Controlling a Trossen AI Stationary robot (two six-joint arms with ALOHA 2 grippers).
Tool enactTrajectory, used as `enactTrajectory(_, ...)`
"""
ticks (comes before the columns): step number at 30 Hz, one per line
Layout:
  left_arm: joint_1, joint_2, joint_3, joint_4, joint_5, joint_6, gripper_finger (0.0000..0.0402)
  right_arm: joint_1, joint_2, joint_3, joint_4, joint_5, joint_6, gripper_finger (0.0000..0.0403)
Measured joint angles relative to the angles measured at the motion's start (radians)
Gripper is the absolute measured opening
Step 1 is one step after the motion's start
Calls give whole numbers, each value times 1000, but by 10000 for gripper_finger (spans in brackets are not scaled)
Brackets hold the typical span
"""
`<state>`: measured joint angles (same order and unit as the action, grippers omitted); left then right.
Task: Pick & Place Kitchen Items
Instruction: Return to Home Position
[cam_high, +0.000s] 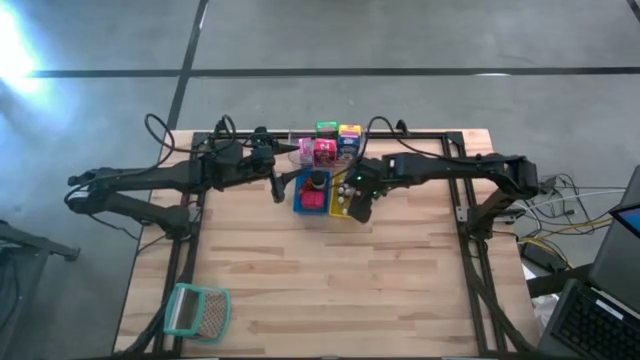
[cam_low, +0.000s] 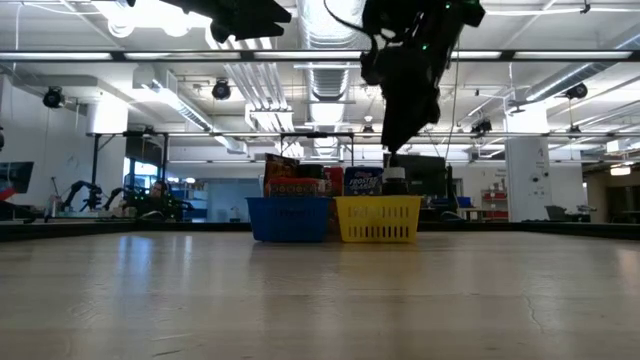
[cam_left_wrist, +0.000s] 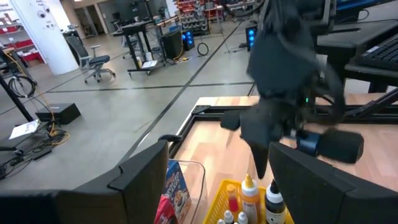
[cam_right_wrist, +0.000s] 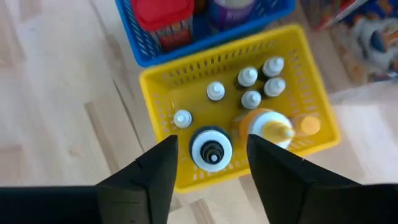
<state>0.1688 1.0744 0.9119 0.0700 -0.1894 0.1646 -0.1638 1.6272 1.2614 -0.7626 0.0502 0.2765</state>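
Bottles of food coloring stood upright in the yellow bin (cam_right_wrist: 186, 93) at the far middle of the table (cam_high: 330, 290): a large black-capped bottle (cam_right_wrist: 212, 151) against the right wall, a large yellow bottle (cam_right_wrist: 268, 127) just beside it, and several small white-capped bottles (cam_right_wrist: 247, 78) grouped to their left. The blue bin (cam_right_wrist: 186, 50) sat touching the yellow one on its left and held a red-lidded item (cam_right_wrist: 163, 14). Colourful grocery boxes (cam_high: 325, 150) stood just behind both bins, at the table's far edge. The right gripper (cam_high: 357, 208) hung above the yellow bin's right side, over the black-capped bottle, its fingers (cam_right_wrist: 155, 174) spread apart and holding nothing, clear of the bottles. The left gripper (cam_high: 278, 188) hovered up high just left of the blue bin, fingers (cam_left_wrist: 140, 174) spread wide too, empty. A teal-rimmed mesh basket (cam_high: 197, 310) lay well apart at the near left corner of the table.
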Motion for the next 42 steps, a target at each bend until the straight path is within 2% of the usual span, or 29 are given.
enactTrajectory(5, 0, 0, 0, -28, 2, -67, 282, 12, -76, 7, -19, 2, -19, 205)
enactTrajectory(8, 0, -11, 1, -104, 20, -66, 282, 43, -150, -8, -17, 5, -48, 196)
enactTrajectory(10, 0, -34, -19, -117, 18, -48, 282, 67, -213, -30, -17, 32, -63, 172)
enactTrajectory(13, 0, -93, -80, -109, 18, -44, 274, 99, -339, -96, -3, 84, -82, 113)
enactTrajectory(16, 0, -168, -165, -57, 18, -41, 242, 119, -488, -208, 103, 79, -119, 46)
enactTrajectory(18, 0, -216, -231, 1, 21, -31, 210, 127, -585, -295, 180, 72, -165, 19)
enactTrajectory(21, 0, -272, -317, 61, 33, -2, 150, 126, -722, -415, 275, 61, -241, 18)
enactTrajectory(25, 2, -339, -386, 91, 34, 0, 71, 111, -880, -539, 304, 56, -283, 15)
enactTrajectory(29, 3, -399, -436, 91, 35, 0, 15, 105, -1029, -643, 324, 54, -288, 9)
enactTrajectory(33, 15, -457, -487, 126, 45, 2, 9, 105, -1168, -754, 413, 50, -329, 8)
enactTrajectory(37, 36, -489, -551, 237, 131, -1, 11, 105, -1280, -856, 486, 42, -363, 8)
enactTrajectory(42, 95, -487, -601, 288, 213, -68, 5, 104, -1314, -899, 615, -39, -396, 8)
